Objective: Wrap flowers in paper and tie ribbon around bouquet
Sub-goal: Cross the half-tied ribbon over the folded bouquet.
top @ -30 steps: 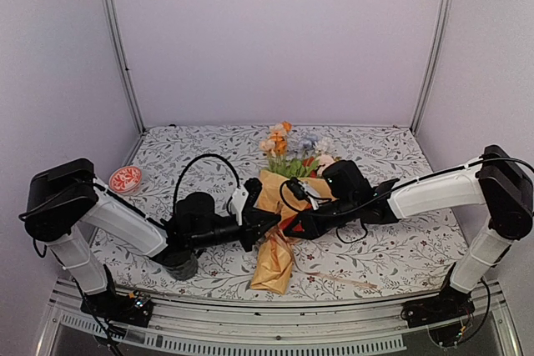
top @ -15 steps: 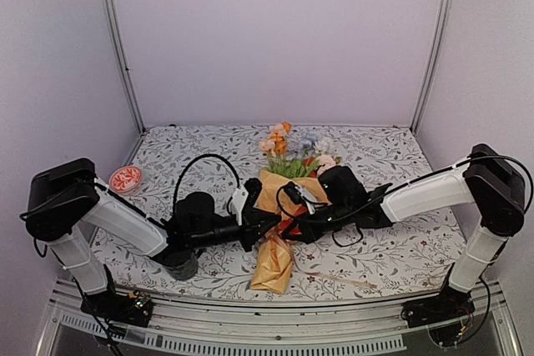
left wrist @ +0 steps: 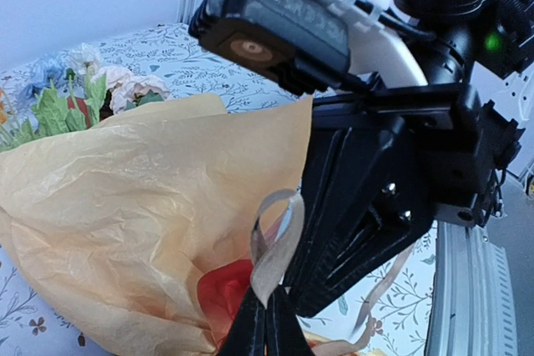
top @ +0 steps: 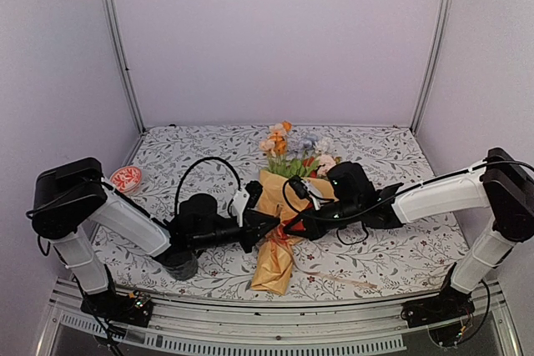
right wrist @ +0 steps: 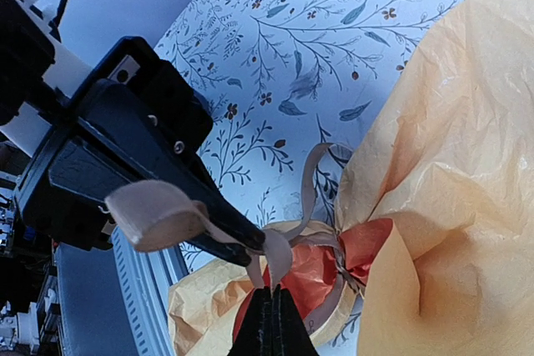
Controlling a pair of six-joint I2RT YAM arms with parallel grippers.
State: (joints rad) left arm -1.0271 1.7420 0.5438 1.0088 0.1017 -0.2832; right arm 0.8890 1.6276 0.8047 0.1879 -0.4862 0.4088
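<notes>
Closest to me, the thin end of the bouquet (top: 271, 263) lies on the table (top: 183, 147). The yellow paper (left wrist: 125, 206) is already rolled around the stems, so I think the wrapping part is done. A loose end of the ribbon (top: 344, 279) lies on the cloth just beside that thin end.

A bit further in, my two arms meet at the skinny middle of the bouquet. The ribbon goes around that spot, where the red side of the paper peeks out. My left pincer (left wrist: 267, 313) is pressed together on a small loop of ribbon (left wrist: 271, 243). My right pincer (right wrist: 271, 310) is pressed together on the ribbon too, close to the red bit. A bigger loop (right wrist: 154, 214) hangs loose near the left one.

So I think I am in the middle of tying. The loops look floppy, not pulled snug. I can't see a finished knot or bow, so that is what's left.

Furthest away, the flowers (top: 288, 149) poke out of the wide end.
</notes>
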